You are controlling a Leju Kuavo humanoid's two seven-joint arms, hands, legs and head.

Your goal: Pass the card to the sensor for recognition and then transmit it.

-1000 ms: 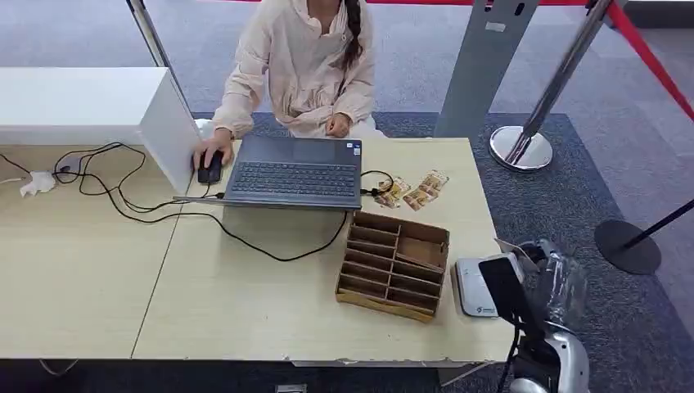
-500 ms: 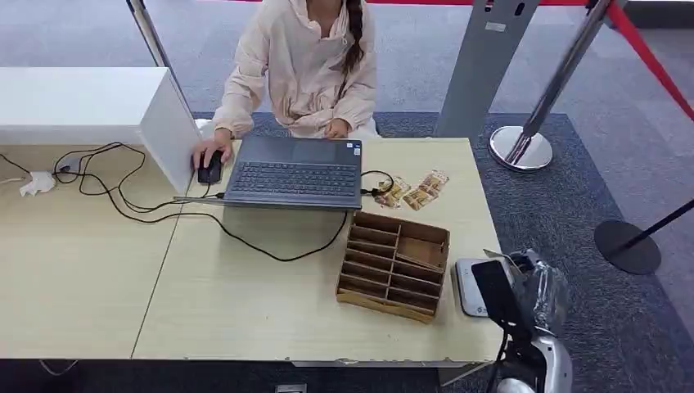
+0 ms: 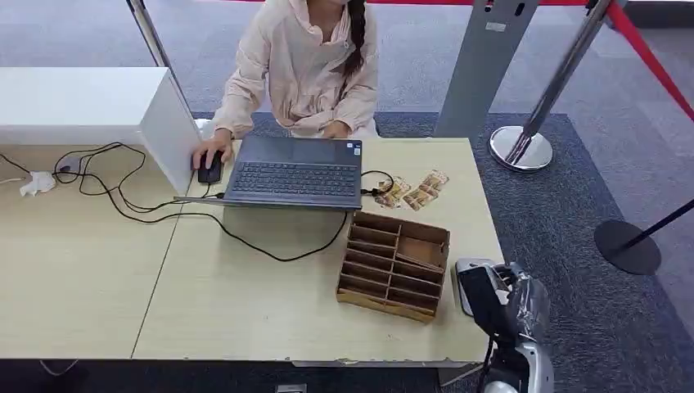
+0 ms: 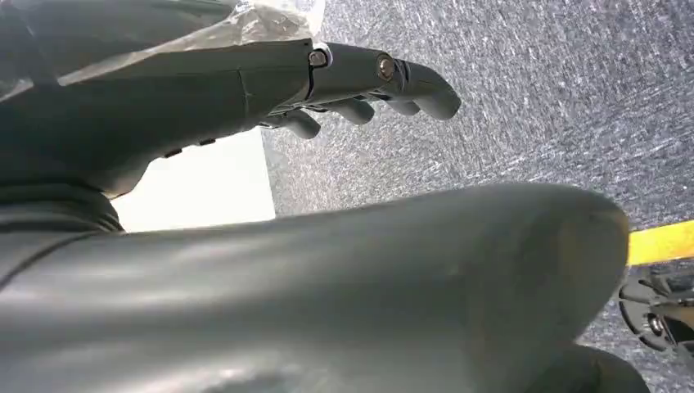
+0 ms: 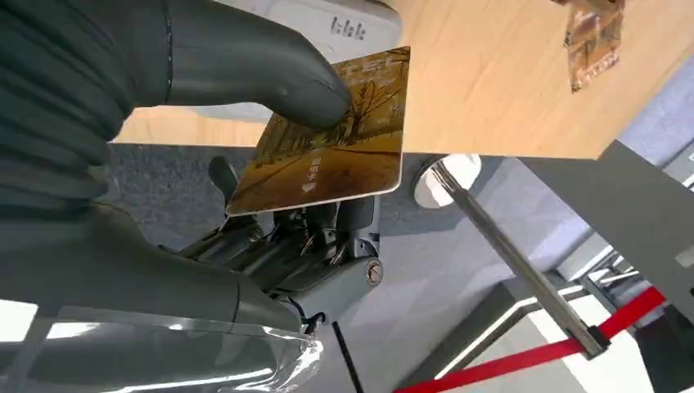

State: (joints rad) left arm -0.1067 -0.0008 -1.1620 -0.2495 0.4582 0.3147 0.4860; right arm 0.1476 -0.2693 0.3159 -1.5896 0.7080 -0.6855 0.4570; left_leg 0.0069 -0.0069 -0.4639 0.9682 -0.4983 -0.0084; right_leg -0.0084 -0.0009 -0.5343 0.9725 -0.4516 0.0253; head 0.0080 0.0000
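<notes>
1. Card (image 5: 327, 135): brown-gold printed card, pinched flat between the thumb (image 5: 270, 70) of the right hand (image 3: 511, 299) and the darker fingers (image 5: 286, 237) beneath it. Its free end projects forward past the thumb tip, toward the table edge.
2. Right hand: holds the card; plastic film wraps the wrist. In the head view the hand sits at the near right corner of the table, just over the sensor.
3. Sensor (image 3: 468, 278): white, flat reader lying directly beyond and beneath the hand, partly covered by it; in the right wrist view its white body (image 5: 327, 20) sits just past the card's far edge. Whether card and reader touch cannot be told.
4. Step in hand, as judged: presenting the card to the sensor for recognition. The next move calls for keeping the card flat and close over the reader face, then carrying it onward for handover without loosening the pinch.
5. Left hand (image 4: 360, 82): holds nothing, fingers loosely apart, hanging over grey carpet.
6. Wooden sorter tray (image 3: 393, 266): just inboard of the right hand.
7. Loose cards (image 3: 413, 192): farther ahead on the table.
8. Laptop (image 3: 295, 172), with a person (image 3: 307, 65) seated behind it: well beyond the hand.
</notes>
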